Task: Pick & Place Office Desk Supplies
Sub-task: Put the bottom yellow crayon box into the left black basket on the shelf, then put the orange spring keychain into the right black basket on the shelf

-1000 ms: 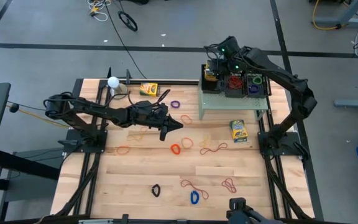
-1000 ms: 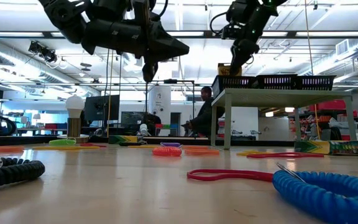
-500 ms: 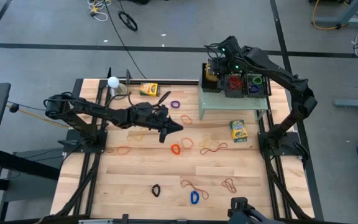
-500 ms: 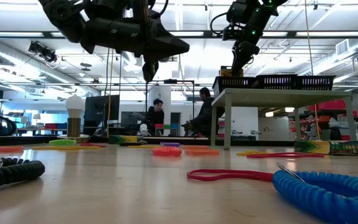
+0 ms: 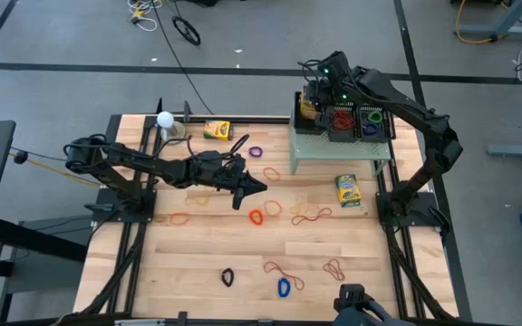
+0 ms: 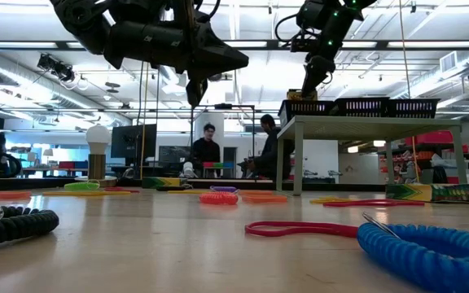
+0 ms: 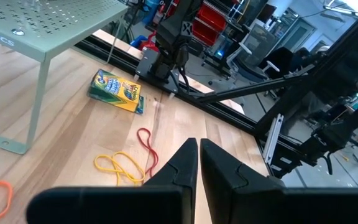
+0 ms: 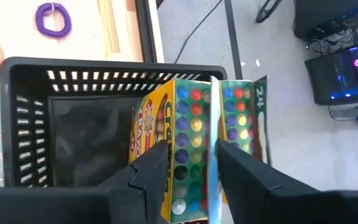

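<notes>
— Frankly, much of the black mesh tray [image 8: 61,118] is hard to read: its floor is dark, and the right gripper [image 8: 188,168] covers the lower ends of the two crayon boxes [image 8: 185,137] standing upright in it.

— Is the right claw holding them?

— One cannot tell. Its fingers [image 8: 148,171] stand parted with the edge of one box between them; whether the pads press on it is hidden. From above, the right gripper [image 5: 320,91] hangs over the leftmost of the trays on the pale green shelf [image 5: 333,145], and the boxes show only as a yellow patch.

— And the left one?

— The left gripper [image 7: 199,165] is clenched with nothing in it, its fingers nearly meeting. It hovers above the table [image 5: 198,263] near the middle, above the scattered rubber bands [image 5: 257,216].

— Room to move?

— The boxes lean against the tray's far wall, leaving its near half bare. Open wood lies between the shelf legs and the front edge, dotted with loops. A third crayon box [image 7: 117,90] lies flat beside the shelf's leg, yellow and green with printed crayons; a yellow band [image 7: 120,169] and a red one [image 7: 146,146] lie just near it. Another box [image 5: 217,129] lies by the back rail, near the white ball [image 5: 164,119].

— Beyond the table?

— In the low view, people sit far off, too small to describe.
</notes>
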